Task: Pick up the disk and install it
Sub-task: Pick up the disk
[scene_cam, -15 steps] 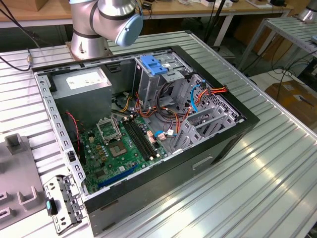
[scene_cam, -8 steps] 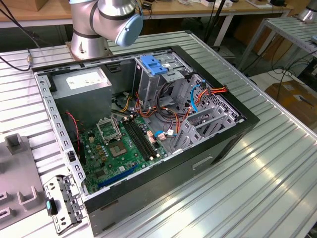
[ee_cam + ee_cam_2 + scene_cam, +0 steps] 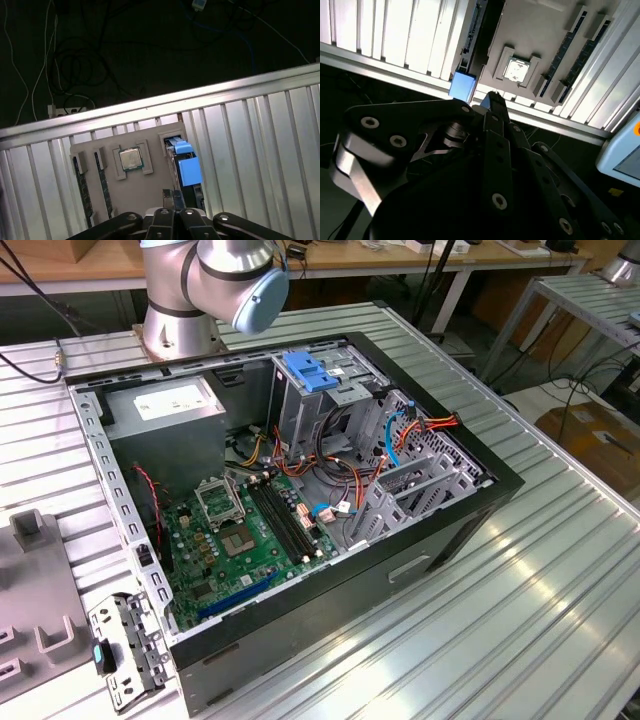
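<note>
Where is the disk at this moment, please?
In the first wrist view the disk stands on edge in a slot of the grey tray, beside the processor chip, close to the gripper.

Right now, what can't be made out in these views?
- Dark rectangular disk with blue plastic frame: in both wrist views its near end partly hidden behind the black end effector.
- Grey plastic tray: exterior view, cut off by the left edge.
- Silver robot arm: exterior view, cut off by the top edge.
</note>
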Action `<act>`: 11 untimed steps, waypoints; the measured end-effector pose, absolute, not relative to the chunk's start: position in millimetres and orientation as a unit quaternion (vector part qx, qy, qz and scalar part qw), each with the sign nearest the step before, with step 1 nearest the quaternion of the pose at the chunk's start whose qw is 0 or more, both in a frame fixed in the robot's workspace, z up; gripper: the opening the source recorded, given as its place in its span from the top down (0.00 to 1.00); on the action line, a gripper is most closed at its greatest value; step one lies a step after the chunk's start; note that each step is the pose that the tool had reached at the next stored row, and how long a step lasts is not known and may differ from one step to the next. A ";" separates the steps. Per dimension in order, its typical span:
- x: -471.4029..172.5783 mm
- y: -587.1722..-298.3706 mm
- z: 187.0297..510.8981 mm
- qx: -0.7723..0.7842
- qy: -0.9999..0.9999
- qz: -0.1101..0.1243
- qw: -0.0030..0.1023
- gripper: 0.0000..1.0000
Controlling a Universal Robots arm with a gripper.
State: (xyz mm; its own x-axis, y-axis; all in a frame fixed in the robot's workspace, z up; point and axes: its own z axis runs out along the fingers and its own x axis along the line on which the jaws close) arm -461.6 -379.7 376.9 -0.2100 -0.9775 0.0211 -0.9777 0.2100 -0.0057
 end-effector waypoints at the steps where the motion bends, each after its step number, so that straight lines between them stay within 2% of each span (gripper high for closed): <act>1: -461.6 -379.7 376.9 0.628 -0.778 0.009 0.006 0.89; 8: -461.6 -379.7 376.9 0.629 -0.778 0.009 0.006 0.89; 9: -461.6 -379.7 376.9 0.629 -0.778 0.009 0.006 0.89; 10: -461.6 -379.7 376.9 0.629 -0.778 0.009 0.006 0.83; 11: -461.6 -379.7 376.9 0.629 -0.778 0.009 0.006 0.83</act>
State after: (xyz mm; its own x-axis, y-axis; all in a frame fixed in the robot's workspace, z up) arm -461.6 -379.7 376.9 -0.2092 -0.9776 0.0211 -0.9779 0.2091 -0.0057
